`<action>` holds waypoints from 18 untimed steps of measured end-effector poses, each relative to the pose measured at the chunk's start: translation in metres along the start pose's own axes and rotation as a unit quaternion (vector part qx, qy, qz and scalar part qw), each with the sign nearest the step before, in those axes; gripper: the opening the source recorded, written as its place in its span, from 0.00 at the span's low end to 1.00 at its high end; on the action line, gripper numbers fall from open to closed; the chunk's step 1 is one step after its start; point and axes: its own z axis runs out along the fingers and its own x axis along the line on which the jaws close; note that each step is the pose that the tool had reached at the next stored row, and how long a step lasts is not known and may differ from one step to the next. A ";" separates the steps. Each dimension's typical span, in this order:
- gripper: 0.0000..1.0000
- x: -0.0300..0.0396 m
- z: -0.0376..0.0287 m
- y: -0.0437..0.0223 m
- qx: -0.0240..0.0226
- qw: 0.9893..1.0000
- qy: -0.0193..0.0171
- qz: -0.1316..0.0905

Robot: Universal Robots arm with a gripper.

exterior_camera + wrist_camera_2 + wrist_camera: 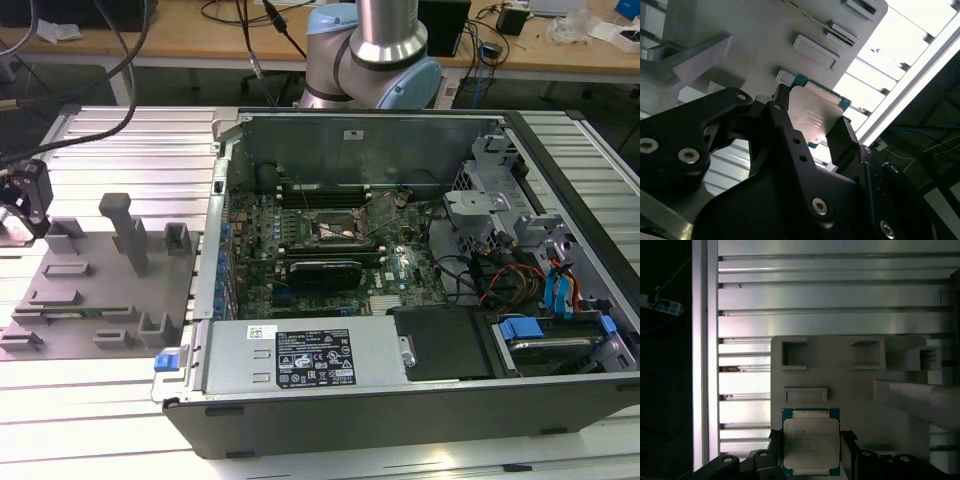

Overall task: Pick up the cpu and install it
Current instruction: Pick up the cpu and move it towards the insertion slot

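Cpu (811, 440): clamped by two opposite edges between the fingers of the gripper (811, 456), over the grey fixture plate (860, 390); pick apparently made; installation outstanding; motherboard socket (340, 230) well apart, seemingly vacant.

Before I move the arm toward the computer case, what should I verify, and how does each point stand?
1. Grip: the gripper is shut on the cpu, with its fingers on two opposite edges. Ok.
2. Cpu square between them in the first wrist view. Ok.
3. Cpu lifted clear of the grey fixture plate. Cannot tell.
4. Socket in the case free of a chip: no silvery lid shows there. Ok.
5. Socket frame fully open. Cannot tell.
6. Low straight path: the tall grey block stands between the gripper and the case. Not ok.
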 end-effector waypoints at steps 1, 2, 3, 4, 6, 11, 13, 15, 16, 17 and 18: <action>0.54 0.0000 -0.0029 0.0001 0.000 1.000 0.000 0.000; 0.54 -0.0001 -0.0061 0.0003 0.000 1.000 0.000 0.000; 0.54 -0.0001 -0.0093 0.0004 0.000 1.000 0.000 0.000; 0.54 -0.0001 -0.0115 0.0005 0.000 1.000 0.000 0.000; 0.54 -0.0001 -0.0156 0.0007 0.000 1.000 0.000 0.000; 0.54 -0.0002 -0.0256 0.0011 0.000 1.000 0.000 0.000; 0.54 -0.0002 -0.0295 0.0012 0.000 1.000 0.000 0.000; 0.54 -0.0003 -0.0323 0.0013 0.000 1.000 0.000 0.000; 0.54 -0.0003 -0.0336 0.0014 0.000 1.000 0.000 0.000; 0.54 -0.0003 -0.0348 0.0014 0.000 1.000 0.000 0.000; 0.54 -0.0003 -0.0369 0.0015 0.000 1.000 0.000 0.000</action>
